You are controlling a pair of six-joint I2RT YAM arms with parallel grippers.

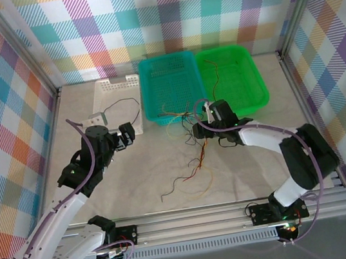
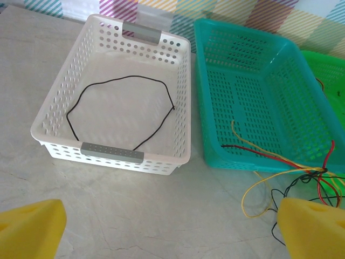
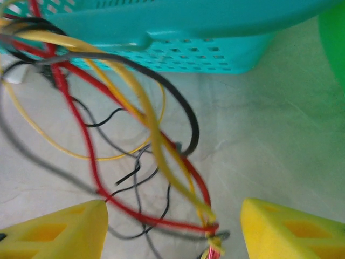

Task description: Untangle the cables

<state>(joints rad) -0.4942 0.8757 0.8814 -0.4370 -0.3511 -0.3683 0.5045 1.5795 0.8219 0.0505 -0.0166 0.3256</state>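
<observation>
The cables (image 1: 188, 122) lie in a red, yellow and black tangle on the table in front of the teal basket (image 1: 172, 89), with thin strands (image 1: 187, 178) trailing toward me. My right gripper (image 1: 200, 130) sits low at this tangle. In the right wrist view it (image 3: 172, 232) is open, with loops of red cable (image 3: 89, 156) and yellow cable (image 3: 148, 108) hanging between its yellow fingers (image 3: 54, 232), touching neither pad. My left gripper (image 1: 125, 135) hovers open over bare table in front of the white basket (image 2: 113, 156). One black cable (image 2: 124, 81) lies alone in that basket.
A green basket (image 1: 251, 88) stands to the right of the teal one, with a thin wire (image 1: 215, 74) in it. Cable ends (image 2: 253, 151) hang over the teal basket's front rim. Checked walls close in the table on three sides.
</observation>
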